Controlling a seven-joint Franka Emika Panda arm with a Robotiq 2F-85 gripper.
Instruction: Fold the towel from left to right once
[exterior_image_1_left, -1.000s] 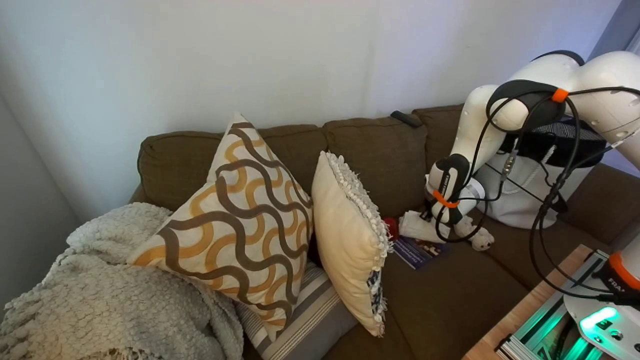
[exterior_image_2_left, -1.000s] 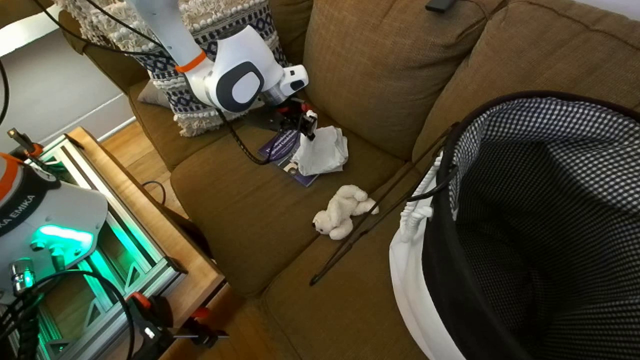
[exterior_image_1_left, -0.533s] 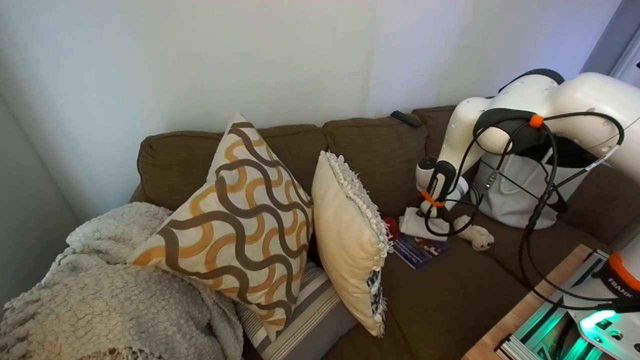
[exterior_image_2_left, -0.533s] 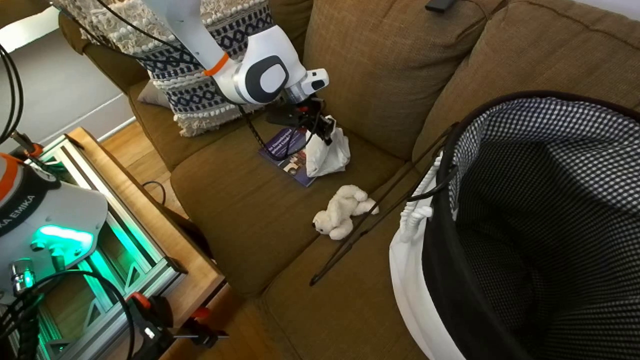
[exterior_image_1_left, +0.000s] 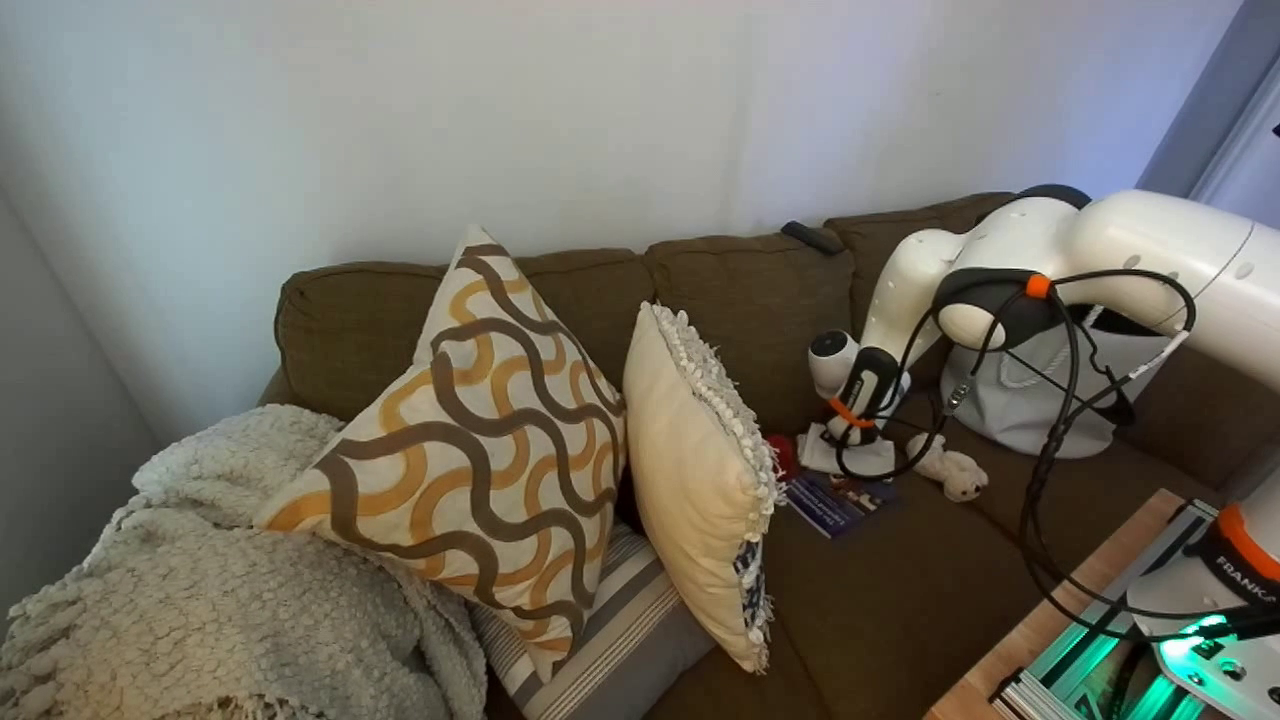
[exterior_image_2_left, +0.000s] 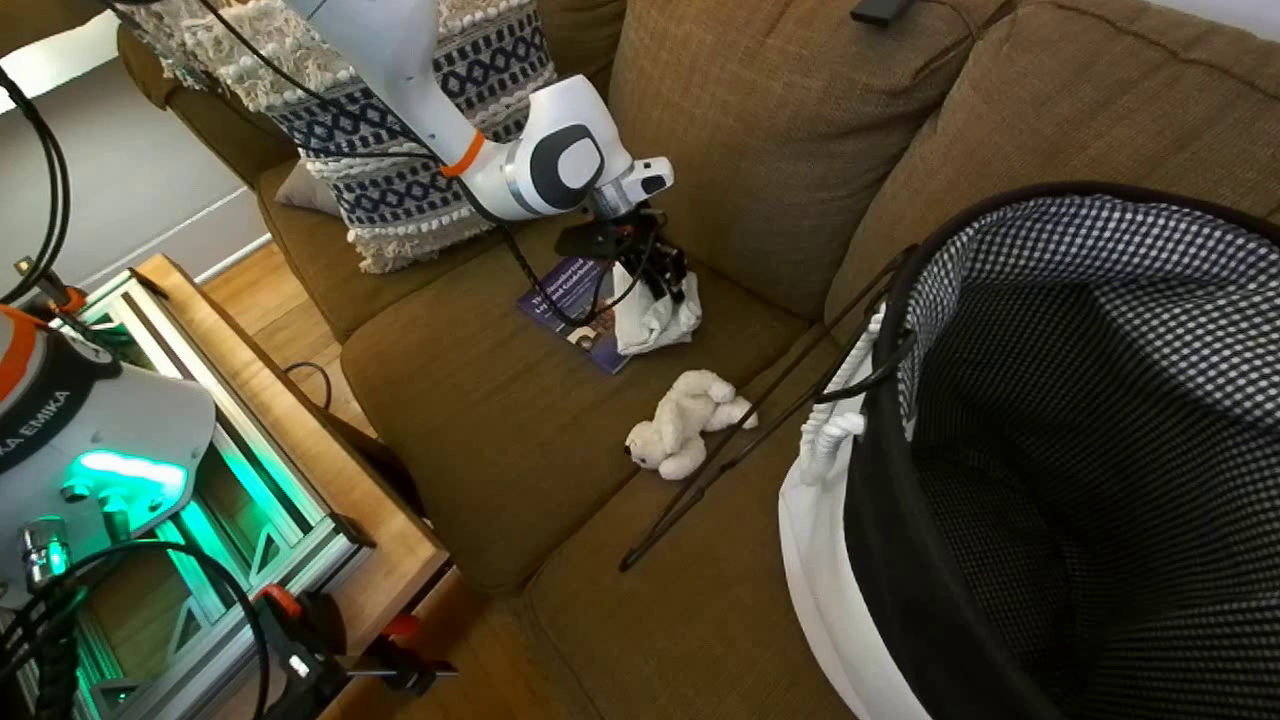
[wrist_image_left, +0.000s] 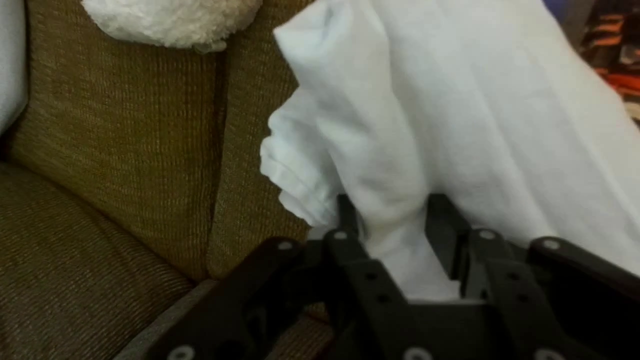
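Observation:
The white towel (exterior_image_2_left: 648, 328) lies in a crumpled, partly folded heap on the brown sofa seat, over part of a purple booklet (exterior_image_2_left: 570, 295). The towel also shows in an exterior view (exterior_image_1_left: 815, 452), partly behind the wrist. My gripper (exterior_image_2_left: 672, 285) is down on the towel. In the wrist view, the fingers of my gripper (wrist_image_left: 392, 215) stand apart, with a bunched fold of the towel (wrist_image_left: 480, 125) lying loosely between them. The fold does not look squeezed. The fingertips are hidden behind the wrist in an exterior view.
A white plush toy (exterior_image_2_left: 685, 425) lies near the towel. A large fabric basket (exterior_image_2_left: 870, 570) with a thin dark strap stands beyond it. Cushions (exterior_image_1_left: 700, 470) stand on the towel's other side. A red object (exterior_image_1_left: 782, 455) sits beside the towel. The sofa back (exterior_image_2_left: 740, 130) rises close behind.
My gripper has moved down and toward the basket side, lowering the towel part it was holding up. The towel fold now lies lower, and the fingers look further apart. The other objects are unmoved.

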